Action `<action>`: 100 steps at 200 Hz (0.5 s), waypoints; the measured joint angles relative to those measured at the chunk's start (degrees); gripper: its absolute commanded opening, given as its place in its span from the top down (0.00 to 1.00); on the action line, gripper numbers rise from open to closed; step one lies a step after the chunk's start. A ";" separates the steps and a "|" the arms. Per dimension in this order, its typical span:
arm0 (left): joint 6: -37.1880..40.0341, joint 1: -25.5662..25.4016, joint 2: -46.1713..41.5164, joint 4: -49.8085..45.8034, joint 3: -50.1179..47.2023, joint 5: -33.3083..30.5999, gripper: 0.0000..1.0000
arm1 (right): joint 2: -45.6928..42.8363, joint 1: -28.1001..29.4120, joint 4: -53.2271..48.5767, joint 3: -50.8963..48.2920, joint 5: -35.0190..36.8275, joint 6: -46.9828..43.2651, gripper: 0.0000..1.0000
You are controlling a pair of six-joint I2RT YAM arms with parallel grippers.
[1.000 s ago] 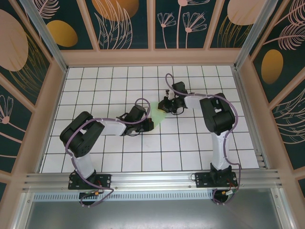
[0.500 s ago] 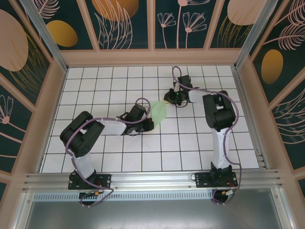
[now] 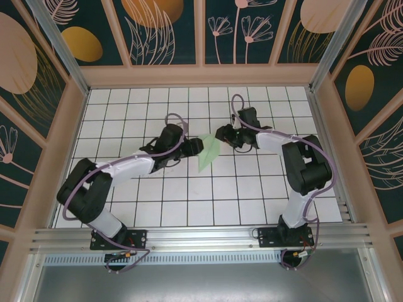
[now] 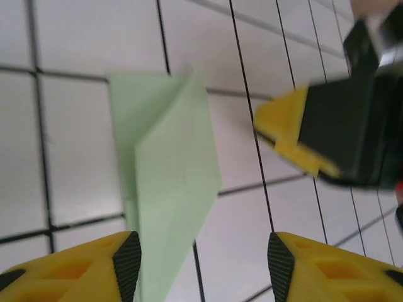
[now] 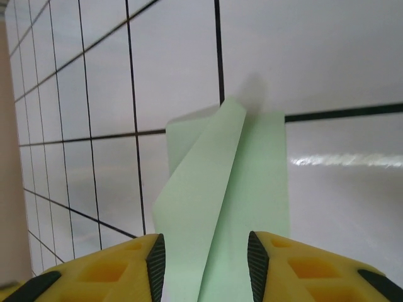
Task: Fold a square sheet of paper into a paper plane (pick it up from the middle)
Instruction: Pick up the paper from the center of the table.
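The pale mint-green sheet of paper [image 3: 208,153] lies on the white tiles, folded into a slim pointed shape with one flap slightly raised. My left gripper [image 3: 195,146] sits just left of it, and my right gripper [image 3: 221,134] is at its upper right end. In the left wrist view the paper [image 4: 170,189] runs past the left finger, and the left gripper [image 4: 198,264] is open. The right arm's yellow finger [image 4: 289,135] shows beyond it. In the right wrist view the paper [image 5: 220,207] lies between the parted jaws of the open right gripper [image 5: 204,267].
The white gridded floor [image 3: 252,189] is boxed in by beige-framed walls [image 3: 201,75] of dark, patterned panels at the back and on both sides. An aluminium rail [image 3: 201,236] runs along the near edge, where both arm bases stand.
My left arm has swung forward and stretched out, and its gripper has opened. The right gripper has opened too. The paper now lies flatter on the tiles between the two grippers.
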 measured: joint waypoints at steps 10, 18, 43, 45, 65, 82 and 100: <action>-0.44 1.36 -1.14 0.61 -0.98 -1.49 0.26 | 0.20 0.90 0.02 -0.15 -0.09 0.68 0.57; -1.09 2.56 -1.73 1.20 -2.03 -2.75 0.22 | 0.37 1.62 0.22 -0.15 -0.20 1.14 0.57; -1.64 4.00 -2.14 1.31 -5.01 -5.33 0.14 | 1.97 3.48 1.05 -0.07 -0.61 2.23 0.58; -1.79 4.04 -2.14 1.31 -5.22 -5.42 0.13 | 2.21 3.61 1.09 -0.02 -0.76 2.27 0.58; -1.81 4.33 -2.14 1.40 -6.51 -6.40 0.09 | 4.81 4.46 1.09 0.74 -0.98 2.64 0.58; -1.90 4.55 -2.14 1.57 -7.23 -6.64 0.07 | 6.19 4.79 1.07 1.05 -1.01 2.84 0.59; -1.95 4.85 -2.14 2.29 -7.89 -6.60 0.06 | 7.04 4.90 1.07 1.57 -1.40 3.04 0.61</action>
